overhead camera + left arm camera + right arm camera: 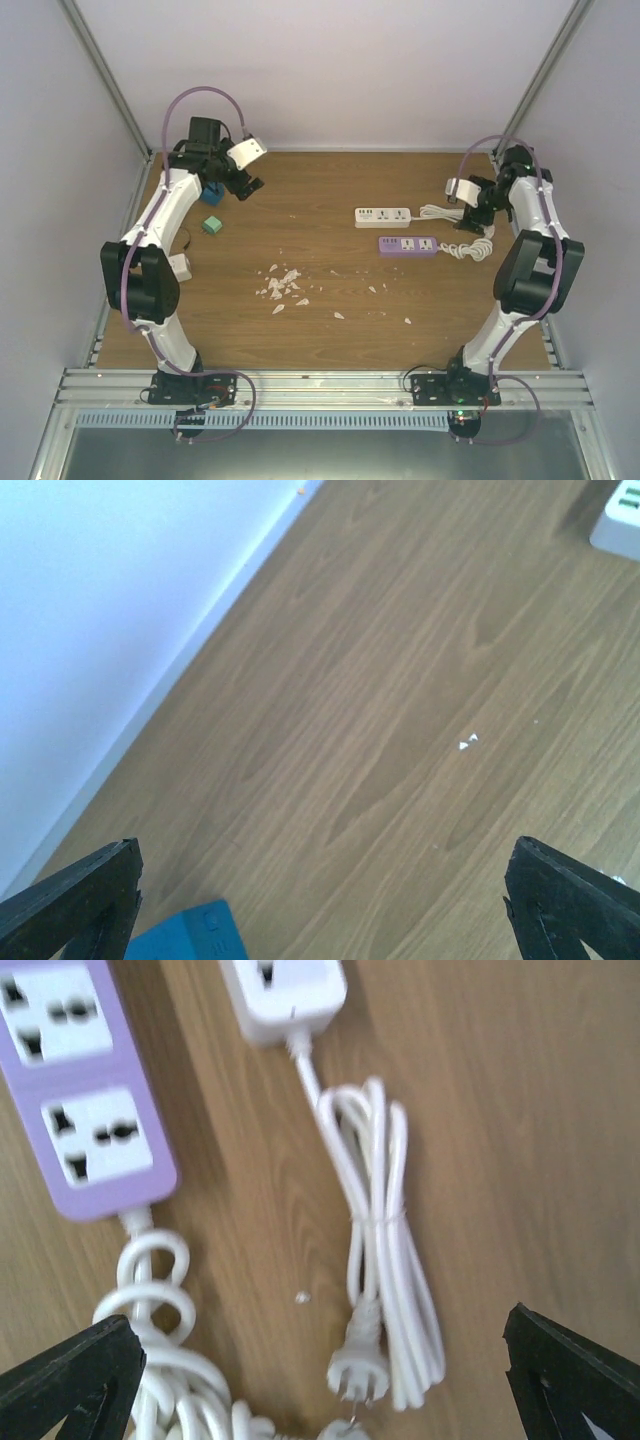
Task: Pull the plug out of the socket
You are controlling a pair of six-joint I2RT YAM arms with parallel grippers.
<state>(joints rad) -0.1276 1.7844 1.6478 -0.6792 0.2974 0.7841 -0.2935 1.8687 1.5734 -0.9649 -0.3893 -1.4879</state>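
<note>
A white power strip (383,216) and a purple power strip (408,245) lie side by side at the right of the wooden table. No plug shows in their sockets. In the right wrist view the purple strip (85,1090) and the end of the white strip (285,995) lie ahead. The white strip's bundled cord (385,1250) ends in a loose white plug (358,1368). My right gripper (320,1345) is open above that plug and holds nothing; it also shows in the top view (470,215). My left gripper (247,186) is open and empty at the far left (325,880).
A blue block (211,195) sits under the left wrist and shows there too (190,935). A green cube (211,226) and a small white box (181,266) with a dark cable lie near the left arm. White scraps (282,285) litter the middle. The purple strip's coiled cord (160,1370) lies left of the plug in the right wrist view.
</note>
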